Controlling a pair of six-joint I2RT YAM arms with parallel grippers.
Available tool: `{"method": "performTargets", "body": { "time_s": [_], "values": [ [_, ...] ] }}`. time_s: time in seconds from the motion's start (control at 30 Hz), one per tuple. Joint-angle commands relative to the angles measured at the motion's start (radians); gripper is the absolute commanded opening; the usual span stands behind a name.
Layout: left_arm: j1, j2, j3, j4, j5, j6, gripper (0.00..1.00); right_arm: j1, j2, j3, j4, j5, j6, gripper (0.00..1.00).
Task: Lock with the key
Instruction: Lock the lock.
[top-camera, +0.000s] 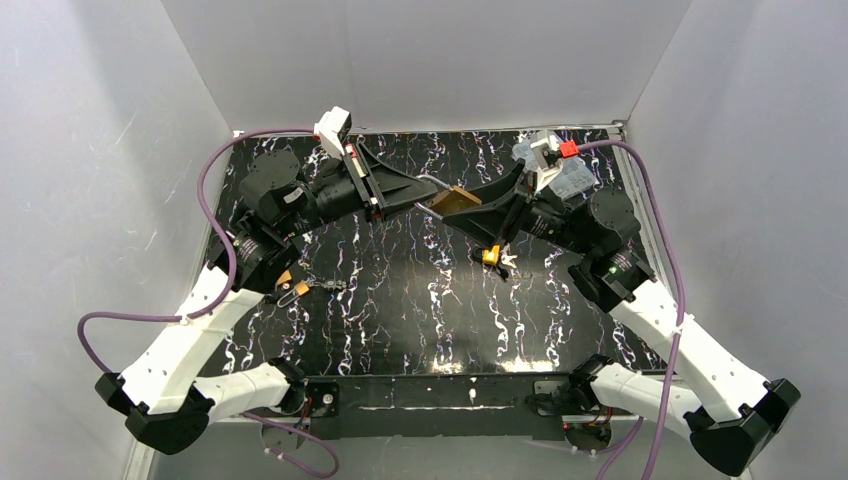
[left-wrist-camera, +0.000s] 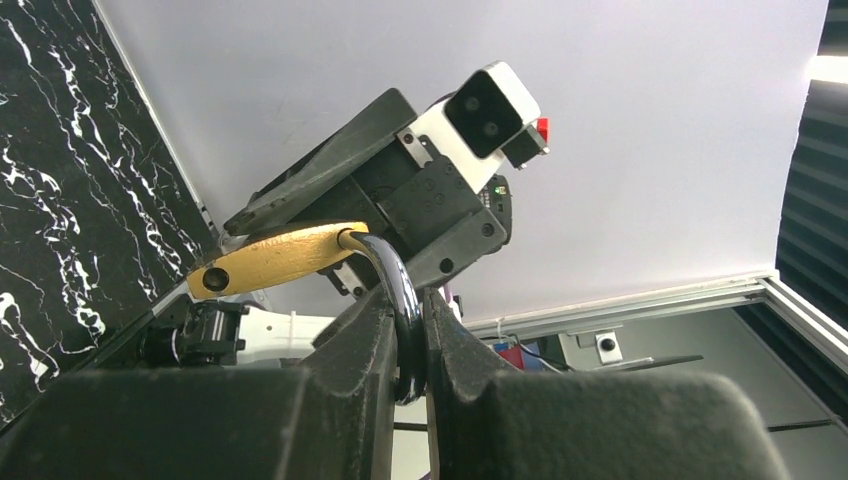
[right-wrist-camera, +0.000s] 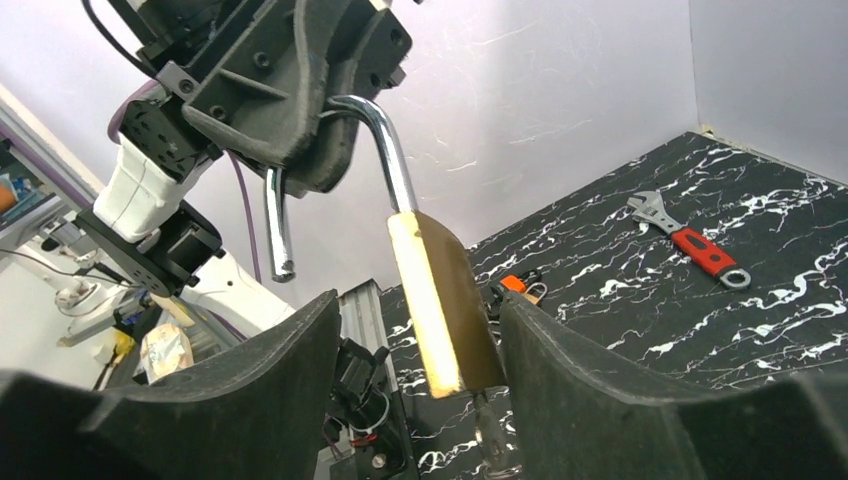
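The lock (top-camera: 453, 199), a brass-tan padlock, hangs in the air between both grippers above the table's far middle. My left gripper (top-camera: 428, 203) is shut on its silver shackle (left-wrist-camera: 398, 285); the brass body (left-wrist-camera: 270, 258) sticks out beyond the fingers. In the right wrist view the shackle (right-wrist-camera: 385, 150) stands open, its free end (right-wrist-camera: 280, 235) out of the body (right-wrist-camera: 445, 310). My right gripper (right-wrist-camera: 418, 305) is open with the body between its fingers, close to the right finger (right-wrist-camera: 600, 380). The key (right-wrist-camera: 487, 432), silvery, sticks out of the lock's underside.
A red-handled wrench (right-wrist-camera: 690, 240) lies on the black marbled table. A small orange padlock (top-camera: 285, 285) with a short chain (top-camera: 325, 285) lies by the left arm. A small yellow item (top-camera: 490, 255) lies under the right gripper. A clear plastic box (top-camera: 565, 175) stands at the back right.
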Motion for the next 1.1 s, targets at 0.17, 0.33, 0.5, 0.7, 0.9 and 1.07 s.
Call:
{"method": "performTargets", "body": {
  "time_s": [0.17,0.33,0.5,0.7,0.9,1.07],
  "values": [
    [-0.004,-0.022,0.051,0.151,-0.022,-0.017,0.00,0.000,-0.021,-0.010,0.057,0.005,0.032,0.47],
    [-0.004,-0.031,0.025,0.165,-0.007,0.018,0.00,0.000,-0.030,0.005,0.038,0.010,0.059,0.10],
    [-0.005,-0.060,0.036,-0.081,0.059,0.252,0.15,0.000,-0.090,0.027,-0.086,-0.001,0.058,0.01],
    [-0.004,-0.097,0.028,-0.281,0.133,0.475,0.43,0.000,-0.150,0.003,-0.152,-0.101,0.084,0.01],
    [-0.005,-0.084,0.083,-0.393,0.203,0.629,0.44,-0.001,-0.174,-0.002,-0.200,-0.195,0.113,0.01],
    [-0.005,-0.052,0.115,-0.426,0.238,0.678,0.40,0.000,-0.158,0.022,-0.224,-0.258,0.115,0.01]
  ]
}}
